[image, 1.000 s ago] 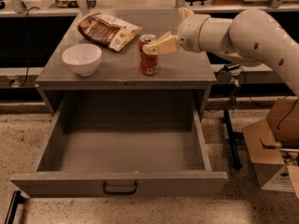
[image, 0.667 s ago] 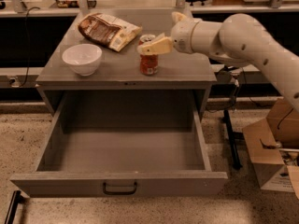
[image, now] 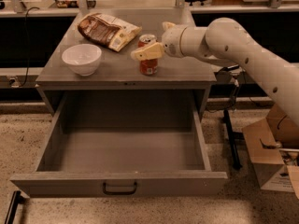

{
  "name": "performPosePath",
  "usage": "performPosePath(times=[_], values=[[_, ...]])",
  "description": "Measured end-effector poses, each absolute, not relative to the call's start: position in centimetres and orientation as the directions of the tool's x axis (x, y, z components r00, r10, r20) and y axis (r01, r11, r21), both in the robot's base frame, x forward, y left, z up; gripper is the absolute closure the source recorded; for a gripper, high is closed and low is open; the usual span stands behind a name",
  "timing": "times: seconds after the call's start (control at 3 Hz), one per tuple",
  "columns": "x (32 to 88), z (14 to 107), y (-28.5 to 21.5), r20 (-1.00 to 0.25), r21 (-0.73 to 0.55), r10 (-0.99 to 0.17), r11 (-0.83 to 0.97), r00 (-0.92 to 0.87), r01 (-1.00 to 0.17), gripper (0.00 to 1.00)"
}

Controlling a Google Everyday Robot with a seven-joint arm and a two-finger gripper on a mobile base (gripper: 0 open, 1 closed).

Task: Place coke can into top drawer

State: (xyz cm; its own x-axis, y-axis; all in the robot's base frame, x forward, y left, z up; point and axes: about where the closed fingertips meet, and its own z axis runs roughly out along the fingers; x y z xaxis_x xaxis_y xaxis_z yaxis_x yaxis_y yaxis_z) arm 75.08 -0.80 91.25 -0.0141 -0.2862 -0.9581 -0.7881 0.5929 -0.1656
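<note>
The hand (image: 146,52) is at the can (image: 149,67) near the tabletop's (image: 187,70) front edge, above the open drawer (image: 70,185); it is spread, not pinching.

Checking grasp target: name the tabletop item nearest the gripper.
The upright coke can; the gripper is at it. The white bowl and snack bag sit farther away.

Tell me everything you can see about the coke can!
The coke can is a small red-orange cylinder with white markings and a silvery top. It stands upright on the grey cabinet top, to the right of the white bowl. The gripper reaches across its middle from the right, hiding part of it; it is open and does not grip the can.
</note>
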Motion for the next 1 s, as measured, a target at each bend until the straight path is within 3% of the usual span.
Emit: performPosePath(times=[0.33,1.0], values=[[75.08,91.25,-0.78,-0.958,-0.165,-0.286,0.593,-0.015,-0.788,0.0],[75.03,91.12,-0.23,-0.958,-0.163,-0.285,0.587,-0.014,-0.793,0.41]])
